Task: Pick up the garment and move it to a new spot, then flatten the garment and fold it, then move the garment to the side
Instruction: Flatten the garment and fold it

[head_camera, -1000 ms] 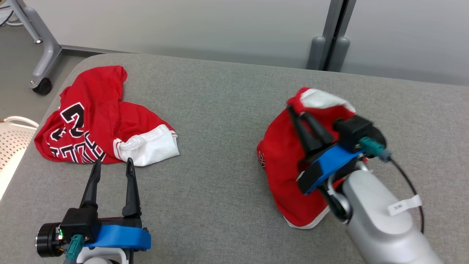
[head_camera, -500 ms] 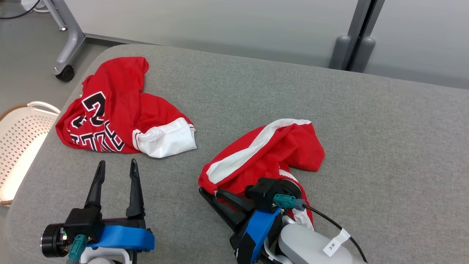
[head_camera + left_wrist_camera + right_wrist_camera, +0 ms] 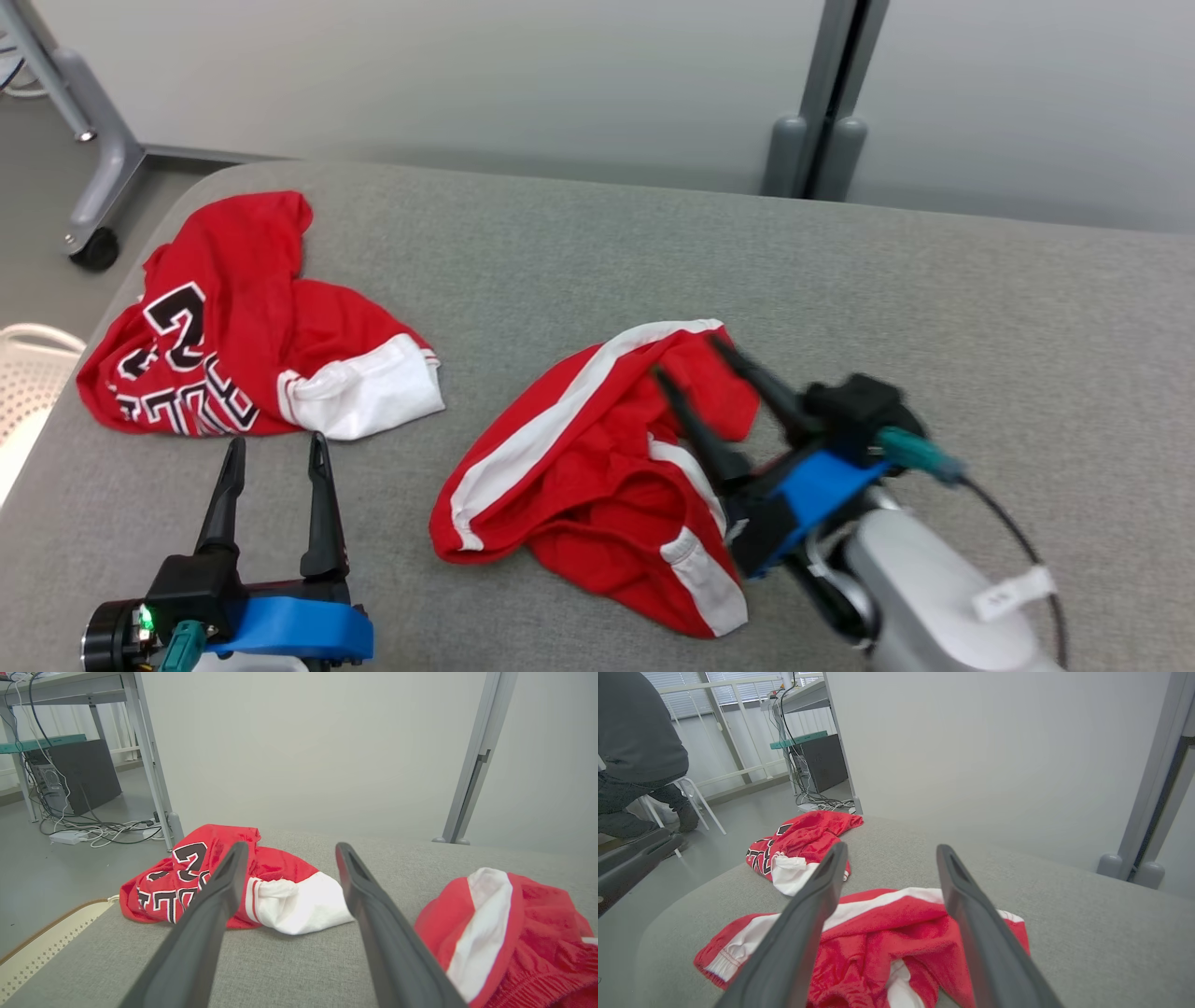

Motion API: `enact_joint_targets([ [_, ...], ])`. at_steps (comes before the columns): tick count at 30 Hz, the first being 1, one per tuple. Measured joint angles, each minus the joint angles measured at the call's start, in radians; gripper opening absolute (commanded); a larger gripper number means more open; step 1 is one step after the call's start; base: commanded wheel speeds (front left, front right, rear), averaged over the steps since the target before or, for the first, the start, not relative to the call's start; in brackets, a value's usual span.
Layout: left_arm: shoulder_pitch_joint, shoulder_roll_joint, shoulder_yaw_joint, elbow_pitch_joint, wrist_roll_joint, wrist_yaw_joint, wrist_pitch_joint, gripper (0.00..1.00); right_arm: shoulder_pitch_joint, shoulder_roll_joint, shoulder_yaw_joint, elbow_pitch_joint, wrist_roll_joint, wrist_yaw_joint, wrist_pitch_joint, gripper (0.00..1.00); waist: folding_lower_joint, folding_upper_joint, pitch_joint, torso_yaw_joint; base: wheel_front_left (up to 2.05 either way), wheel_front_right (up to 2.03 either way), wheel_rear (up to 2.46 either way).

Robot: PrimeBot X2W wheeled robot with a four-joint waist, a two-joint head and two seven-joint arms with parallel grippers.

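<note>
Dropped from the now-wide right claw (image 3: 686,357), crumpled red white-striped shorts (image 3: 560,467) lie on grey woven upholstery (image 3: 560,243); left claw (image 3: 275,441) wide

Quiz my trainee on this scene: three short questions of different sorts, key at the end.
1. True or false: the right end effector grips the shorts.
2. Seen from the robot, the jersey lies on which side of the shorts? A) left B) right C) underneath
3. Fill in: the shorts' side stripe is ____.
Key: 1 false, its fingers stand open above the cloth; 2 A; 3 white.
</note>
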Motion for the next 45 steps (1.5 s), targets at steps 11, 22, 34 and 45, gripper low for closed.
enact_joint_targets([
  [11,0.03,-0.001,0.03,0.012,0.026,-0.016,0.0,1.0,0.358,-0.06,-0.476,-0.21,-0.144,0.0,0.0,1.0,-0.0001,0.0,-0.042,-0.074,0.0,0.0,0.0],
  [22,0.043,0.0,0.039,0.044,0.032,-0.021,0.0,1.0,0.471,0.011,-0.587,-0.17,-0.224,0.0,0.0,1.0,0.0,0.0,-0.044,-0.105,0.0,0.0,0.0],
  [34,-0.024,-0.001,-0.327,0.095,0.058,-0.073,0.0,1.0,0.442,0.022,-0.588,-0.17,-0.23,0.0,0.0,1.0,0.0,0.0,-0.045,-0.145,0.0,0.0,0.0],
  [45,-0.121,0.058,-0.591,0.337,-0.038,-0.075,0.0,1.0,0.441,0.022,-0.593,-0.175,-0.23,0.0,0.0,1.0,0.0001,0.0001,-0.009,-0.215,0.0,0.0,0.0],
])
